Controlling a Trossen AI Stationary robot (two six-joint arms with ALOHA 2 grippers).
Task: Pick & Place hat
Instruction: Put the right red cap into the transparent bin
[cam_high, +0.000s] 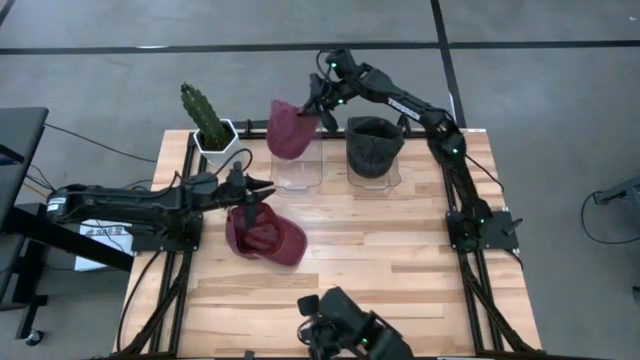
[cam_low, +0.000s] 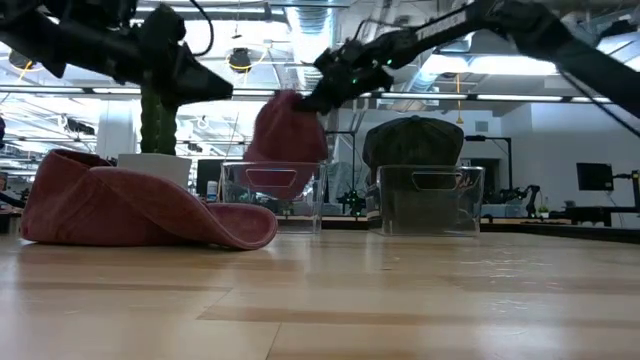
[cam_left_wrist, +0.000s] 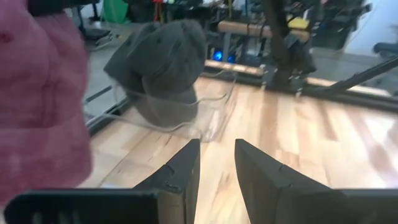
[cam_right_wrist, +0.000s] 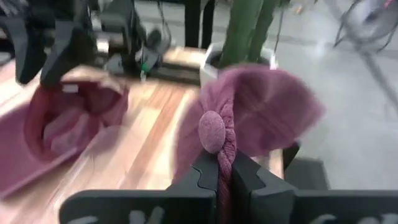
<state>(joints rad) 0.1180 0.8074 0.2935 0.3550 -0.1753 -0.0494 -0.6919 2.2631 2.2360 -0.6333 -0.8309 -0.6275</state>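
My right gripper (cam_high: 318, 108) is shut on a maroon hat (cam_high: 290, 130), which hangs over a clear stand (cam_high: 297, 172) at the far middle of the table. The low view shows this hat (cam_low: 285, 130) at the stand's top; whether they touch I cannot tell. A second maroon hat (cam_high: 265, 237) lies on the table at the left, opening up. My left gripper (cam_high: 262, 188) is open just above its far edge and holds nothing (cam_left_wrist: 216, 165). A dark grey hat (cam_high: 375, 147) rests on another clear stand (cam_low: 430, 200). My right gripper pinches a bunched fold of the maroon hat's crown (cam_right_wrist: 225, 177) between its two fingers, just beside the top button (cam_right_wrist: 212, 130). The fingers come from the table's right, slanting down. The hat hangs below and ahead of the fingers, off the table.
A cactus in a white pot (cam_high: 210, 125) stands at the far left corner. The two clear stands sit side by side along the far edge. Bare wood (cam_high: 400, 250) spreads over the table's near and right parts. A black jointed device reaches in over the near edge.
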